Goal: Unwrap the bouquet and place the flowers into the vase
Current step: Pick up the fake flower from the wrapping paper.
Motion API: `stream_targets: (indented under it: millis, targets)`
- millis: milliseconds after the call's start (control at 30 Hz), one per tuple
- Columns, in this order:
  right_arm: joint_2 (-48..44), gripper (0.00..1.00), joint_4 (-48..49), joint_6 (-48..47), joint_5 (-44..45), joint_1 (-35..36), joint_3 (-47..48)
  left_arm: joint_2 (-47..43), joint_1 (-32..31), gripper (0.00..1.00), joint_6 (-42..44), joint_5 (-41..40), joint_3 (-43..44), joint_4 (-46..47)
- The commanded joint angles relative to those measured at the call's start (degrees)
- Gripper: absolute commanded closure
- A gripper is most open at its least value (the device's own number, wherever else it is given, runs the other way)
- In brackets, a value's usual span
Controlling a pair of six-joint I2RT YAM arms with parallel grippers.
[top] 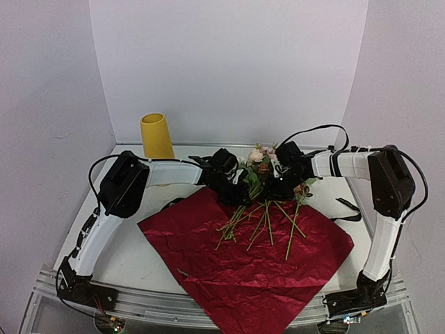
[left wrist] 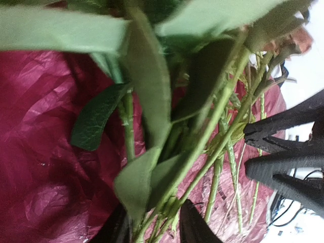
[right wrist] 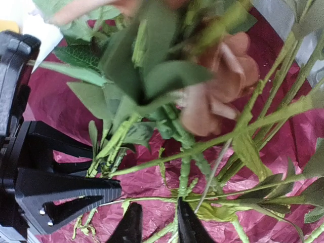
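- Your left end effector (left wrist: 154,230) is closed on stems of the flowers (top: 256,158).
- Your right end effector (right wrist: 158,228) is open, holding no stems.
- The flowers lean over the red paper (top: 243,278); the vase (top: 156,136) stands back left on the tabletop (top: 132,261).

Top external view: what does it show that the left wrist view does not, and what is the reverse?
Only top external: the vase, upright at back left, and the full outline of the wrapping paper. Only left wrist: up close, the left gripper shut on stems of the flowers. Both: green stems and leaves over the red paper.
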Motion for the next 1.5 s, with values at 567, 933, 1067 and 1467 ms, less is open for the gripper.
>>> stream_targets:
  millis: [567,933,1067,1467]
  targets:
    - [-11.77,0.38,-2.64,-10.55,-0.23,-6.28,-15.64,-5.9,2.29,0.33,-2.04,4.08,-5.63,-0.11]
    - [-6.83,0.54,-1.48,-10.45,-1.26,-6.3,-13.31,-8.81,2.31,0.52,-1.24,4.13,-10.06,-0.28]
    - [-5.36,0.6,-1.48,-10.69,-1.21,-6.27,-12.48,-8.11,2.29,0.63,-1.51,4.22,-9.88,-0.28]
    - [-5.24,0.79,0.22,-4.43,-6.18,-3.95,-12.02,-4.59,0.51,0.87,-5.59,9.03,-4.45,-0.29]
